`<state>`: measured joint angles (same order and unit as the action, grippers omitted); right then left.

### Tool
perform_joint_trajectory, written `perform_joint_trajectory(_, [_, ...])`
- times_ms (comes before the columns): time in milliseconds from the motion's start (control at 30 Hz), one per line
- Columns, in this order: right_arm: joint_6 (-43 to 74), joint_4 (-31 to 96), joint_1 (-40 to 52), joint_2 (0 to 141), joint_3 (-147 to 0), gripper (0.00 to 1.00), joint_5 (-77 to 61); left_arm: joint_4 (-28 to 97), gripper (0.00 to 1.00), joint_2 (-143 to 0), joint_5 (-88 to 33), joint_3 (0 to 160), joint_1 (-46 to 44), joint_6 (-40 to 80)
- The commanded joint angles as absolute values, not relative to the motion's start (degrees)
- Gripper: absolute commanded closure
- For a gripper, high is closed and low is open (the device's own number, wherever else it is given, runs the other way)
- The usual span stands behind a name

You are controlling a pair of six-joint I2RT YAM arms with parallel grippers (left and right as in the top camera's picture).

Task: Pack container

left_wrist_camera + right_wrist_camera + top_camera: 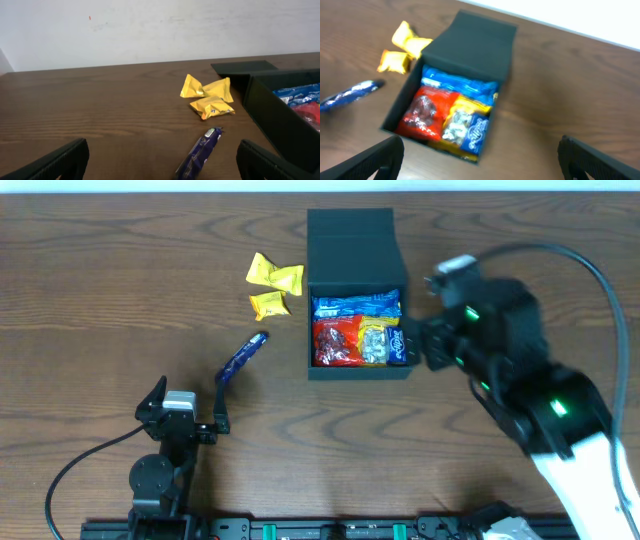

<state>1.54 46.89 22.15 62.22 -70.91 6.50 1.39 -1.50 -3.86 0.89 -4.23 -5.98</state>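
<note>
Right now, your container (350,235) sits in the upper middle of the overhead frame on the wooden table (100,280). Its flap lid is laid back flat toward the top edge, and the open box is below it. Inside you can see a light blue packet (355,306) lying across the top and a red packet (335,342) at the lower left. A yellow-edged clear packet (374,340) is beside the red one, and a small dark blue packet (400,348) rests against the right wall. Your right gripper (480,160) hovers at the container's right side in the overhead view, and you cannot tell from there whether it touches the wall. Its wrist camera looks down into the box, with both fingers (370,160) spread wide at the lower corners of the frame and nothing between them. Your left gripper (190,385) is at the lower left of the overhead frame, well apart from the container, its jaws likewise wide apart and empty. Just above it in that frame lies a blue-purple wrapped bar (243,357), slanted and touching neither finger. Three yellow packets (285,278) cluster just left of the lid, two side by side and one just below them.
</note>
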Motion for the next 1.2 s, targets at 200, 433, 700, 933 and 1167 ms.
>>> perform_joint_trajectory(200, [-9.52,40.69,13.61,44.01,-53.47,0.01,4.67,4.05,0.05,-1.37,-3.92,0.25,-4.32,-5.76])
perform_joint_trajectory(433, [-7.40,27.22,13.58,41.23,-39.42,0.01,4.67,4.05,0.05,-1.37,-3.92,0.25,-4.32,-5.76])
perform_joint_trajectory(700, [-7.35,8.29,13.56,41.23,-29.56,0.01,-0.93,4.05,0.05,-1.37,-3.92,0.25,-4.32,-5.76])
perform_joint_trajectory(933, [-7.33,12.82,13.52,41.32,-23.11,0.01,-0.03,4.05,0.05,-1.37,-3.92,0.27,-4.32,-5.76])
perform_joint_trajectory(1167, [-7.33,16.78,13.56,41.63,-20.58,0.01,-0.47,4.03,0.05,-1.37,-4.10,0.25,-4.32,-5.76])
